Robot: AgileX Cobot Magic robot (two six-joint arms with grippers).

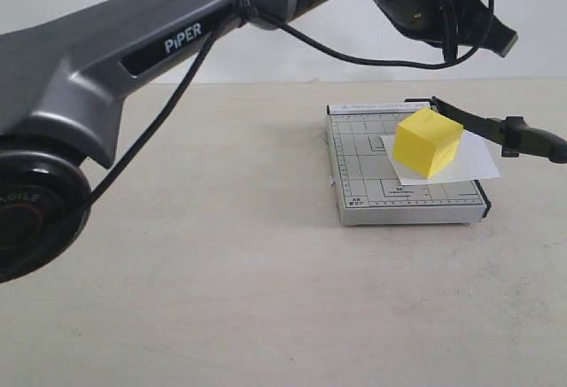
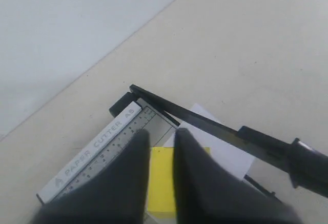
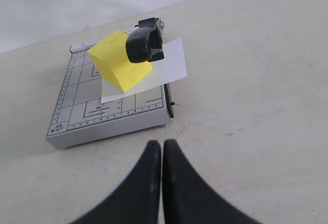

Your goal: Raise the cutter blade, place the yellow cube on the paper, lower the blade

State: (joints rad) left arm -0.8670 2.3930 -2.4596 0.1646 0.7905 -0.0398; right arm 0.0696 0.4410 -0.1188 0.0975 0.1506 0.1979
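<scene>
The yellow cube (image 1: 428, 142) rests on the white paper (image 1: 474, 164), which lies skewed on the grey gridded board (image 1: 354, 161). The cutter blade (image 1: 474, 124) is lifted off the board's right edge, its thick handle (image 1: 536, 139) hanging in the air. My left gripper (image 2: 161, 134) hovers high over the cube (image 2: 163, 183), open, with the yellow top showing through the gap and nothing held. In the exterior view it sits at the top right (image 1: 496, 37). My right gripper (image 3: 162, 144) is shut on nothing, well above the table in front of the board (image 3: 77, 111).
My left arm (image 1: 177, 42) stretches across the top of the exterior view from the near left. The board lies on a pale beige tabletop (image 1: 221, 298) with a white wall behind it.
</scene>
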